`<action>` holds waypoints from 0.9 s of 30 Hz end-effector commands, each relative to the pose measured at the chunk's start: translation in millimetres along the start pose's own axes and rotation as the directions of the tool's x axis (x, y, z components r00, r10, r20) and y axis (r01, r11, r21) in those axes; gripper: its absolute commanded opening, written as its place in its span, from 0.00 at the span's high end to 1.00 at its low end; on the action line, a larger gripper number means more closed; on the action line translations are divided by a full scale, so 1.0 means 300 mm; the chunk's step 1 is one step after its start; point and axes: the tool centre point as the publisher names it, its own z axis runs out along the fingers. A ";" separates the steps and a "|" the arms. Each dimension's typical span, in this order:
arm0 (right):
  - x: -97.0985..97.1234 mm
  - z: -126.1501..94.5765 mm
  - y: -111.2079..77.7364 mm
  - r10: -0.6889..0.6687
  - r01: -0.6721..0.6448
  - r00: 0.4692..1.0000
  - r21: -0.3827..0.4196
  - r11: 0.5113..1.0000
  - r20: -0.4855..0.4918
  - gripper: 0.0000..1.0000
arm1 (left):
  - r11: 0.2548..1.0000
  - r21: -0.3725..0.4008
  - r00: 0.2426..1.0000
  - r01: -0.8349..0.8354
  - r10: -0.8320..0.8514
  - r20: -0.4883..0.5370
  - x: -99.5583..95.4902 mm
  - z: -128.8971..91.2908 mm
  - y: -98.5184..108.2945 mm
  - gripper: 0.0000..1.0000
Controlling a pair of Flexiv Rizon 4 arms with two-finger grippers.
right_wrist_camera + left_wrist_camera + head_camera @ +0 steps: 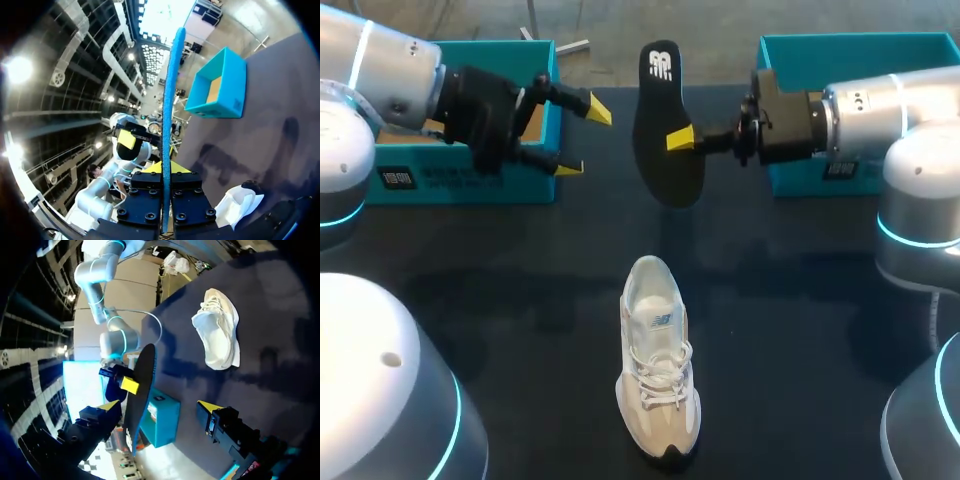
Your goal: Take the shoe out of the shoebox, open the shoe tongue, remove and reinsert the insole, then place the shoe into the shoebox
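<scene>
A white sneaker (658, 370) lies on the dark table, toe toward the front edge; it also shows as the shoe (217, 330) and, beside my right gripper, the shoe (237, 205). My right gripper (692, 139) is shut on a black insole (668, 125) and holds it up in the air above the table's back middle. From the right wrist the insole (167, 110) is seen edge-on between the fingers of the right gripper (164, 167). My left gripper (582, 138) stands open just left of the insole, apart from it. The insole (140, 390) hangs ahead of the left gripper (159, 406).
A teal shoebox (470, 182) stands at the back left behind my left gripper, the same box (220, 85) showing a brown inside. A second teal box (790, 180) stands at the back right under my right arm, also in view as the teal box (162, 420).
</scene>
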 end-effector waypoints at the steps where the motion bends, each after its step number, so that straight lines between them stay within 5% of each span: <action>1: -0.021 -0.022 -0.038 -0.028 0.028 1.000 -0.075 0.997 -0.007 1.00 | 0.997 0.000 0.996 0.082 -0.082 -0.026 0.020 -0.040 0.009 0.00; 7: -0.058 -0.058 -0.050 -0.059 0.063 0.998 -0.138 0.988 0.031 1.00 | 0.934 -0.154 0.903 0.322 -0.352 -0.245 0.127 -0.037 0.013 0.00; 9: -0.058 -0.058 -0.050 -0.059 0.063 0.998 -0.138 0.988 0.031 1.00 | 0.934 -0.154 0.903 0.322 -0.352 -0.245 0.127 -0.037 0.013 0.00; 10: -0.077 -0.054 -0.059 -0.079 0.084 0.996 -0.148 0.985 0.043 1.00 | 0.882 -0.234 0.817 0.409 -0.468 -0.336 0.172 -0.025 -0.023 0.00; 15: -0.101 -0.037 -0.086 -0.157 0.172 0.981 -0.145 0.974 0.112 1.00 | 0.813 -0.355 0.659 0.462 -0.583 -0.476 0.220 -0.006 -0.090 0.00; 27: -0.101 -0.037 -0.086 -0.157 0.172 0.981 -0.145 0.974 0.112 1.00 | 0.813 -0.355 0.659 0.462 -0.583 -0.476 0.220 -0.006 -0.090 0.00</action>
